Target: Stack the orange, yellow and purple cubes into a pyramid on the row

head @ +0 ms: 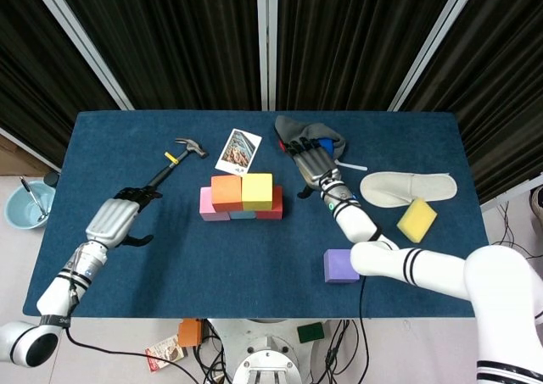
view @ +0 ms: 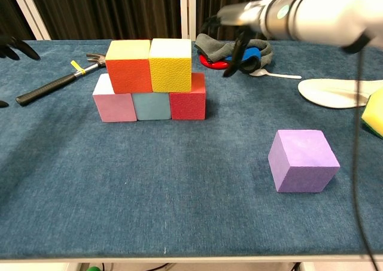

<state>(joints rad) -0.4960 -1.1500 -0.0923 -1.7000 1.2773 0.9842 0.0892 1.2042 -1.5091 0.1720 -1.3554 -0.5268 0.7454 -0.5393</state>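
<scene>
A robot test bench in a lab, curtained off for recording.

Black curtains [head: 170, 45] on pale metal frame bars [head: 267, 36] close off the far edge of a desk [head: 254, 248] covered in blue cloth. Cables [head: 509, 248] trail on the pale floor off its right edge, and a small bowl [head: 25, 204] sits on the floor off its left edge.
</scene>
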